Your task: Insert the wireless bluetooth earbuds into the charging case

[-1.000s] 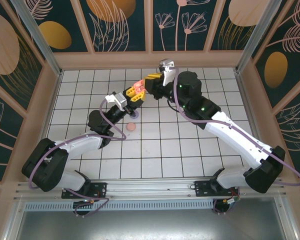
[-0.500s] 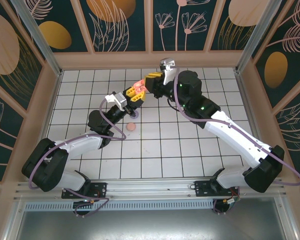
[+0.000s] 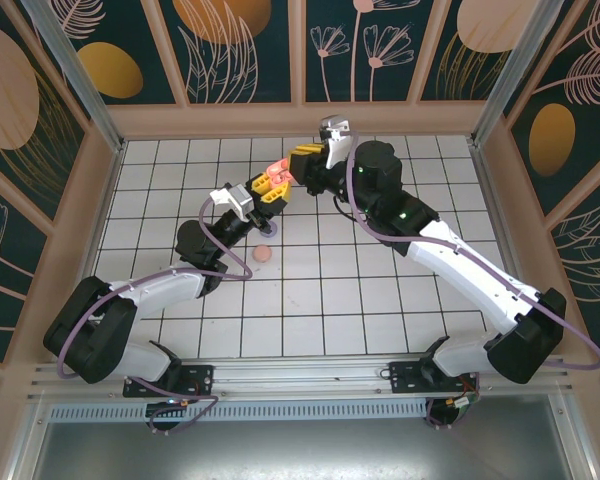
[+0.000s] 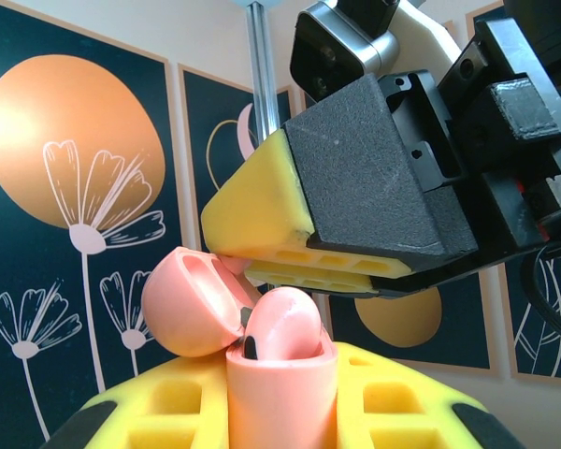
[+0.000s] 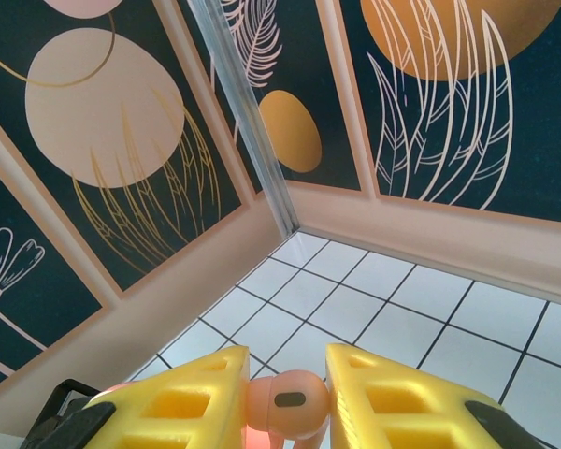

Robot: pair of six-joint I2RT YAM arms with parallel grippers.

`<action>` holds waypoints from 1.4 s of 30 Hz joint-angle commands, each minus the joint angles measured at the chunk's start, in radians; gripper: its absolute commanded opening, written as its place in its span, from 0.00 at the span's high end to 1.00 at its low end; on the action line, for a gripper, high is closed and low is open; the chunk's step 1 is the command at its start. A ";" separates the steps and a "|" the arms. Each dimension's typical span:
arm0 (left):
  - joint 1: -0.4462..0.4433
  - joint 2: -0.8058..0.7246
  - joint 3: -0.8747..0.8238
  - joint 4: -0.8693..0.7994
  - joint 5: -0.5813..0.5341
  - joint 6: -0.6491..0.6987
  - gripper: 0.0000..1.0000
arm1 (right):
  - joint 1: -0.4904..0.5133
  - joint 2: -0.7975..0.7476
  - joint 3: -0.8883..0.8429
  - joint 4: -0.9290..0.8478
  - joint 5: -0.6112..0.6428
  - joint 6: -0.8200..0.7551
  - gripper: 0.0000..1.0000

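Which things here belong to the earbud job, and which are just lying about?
Job: pink charging case, lid open, in left gripper; pink earbud in right gripper.
Lying about: pink disc on the tiled table.

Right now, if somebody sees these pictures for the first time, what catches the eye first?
The two grippers meeting in mid-air over the tiled table: the left gripper holds an open pink charging case, and the right gripper pinches a pink earbud close above it. Nearer the bases, a small pink disc lies on the tiles.
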 commanded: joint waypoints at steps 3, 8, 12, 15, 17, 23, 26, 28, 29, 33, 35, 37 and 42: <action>-0.007 0.001 0.038 0.064 0.023 -0.019 1.00 | 0.001 0.012 -0.024 0.013 -0.036 0.019 0.74; -0.010 0.004 0.039 0.060 0.022 -0.015 1.00 | 0.001 0.002 -0.027 0.014 -0.019 0.019 0.75; -0.008 0.008 0.034 0.058 0.022 -0.013 1.00 | 0.001 -0.013 -0.029 0.036 0.025 0.025 0.75; -0.010 0.012 0.030 0.058 0.022 -0.012 1.00 | 0.001 -0.030 -0.031 0.059 0.066 0.028 0.75; -0.008 0.015 0.027 0.059 0.022 -0.011 1.00 | 0.001 -0.040 -0.030 0.072 0.090 0.027 0.75; -0.010 0.014 0.018 0.059 0.031 0.003 1.00 | 0.001 -0.076 -0.045 0.098 0.105 0.024 0.75; -0.011 0.017 0.016 0.063 0.038 0.005 1.00 | 0.001 -0.090 -0.048 0.098 0.085 0.028 0.75; -0.012 0.018 0.014 0.070 0.040 0.005 1.00 | 0.001 -0.098 -0.051 0.091 0.058 0.027 0.75; -0.012 0.018 0.013 0.072 0.041 0.005 1.00 | 0.001 -0.103 -0.054 0.087 0.049 0.027 0.75; -0.018 0.012 0.013 0.074 0.048 0.007 1.00 | 0.003 -0.127 -0.080 0.088 -0.010 0.026 0.75; -0.019 0.011 0.013 0.076 0.052 0.005 1.00 | 0.005 -0.134 -0.092 0.091 -0.045 0.025 0.75; -0.022 0.010 0.010 0.078 0.052 0.004 1.00 | 0.009 -0.141 -0.104 0.096 -0.071 0.022 0.75; -0.022 0.012 0.005 0.082 0.051 0.005 1.00 | 0.025 -0.149 -0.119 0.101 -0.091 0.015 0.75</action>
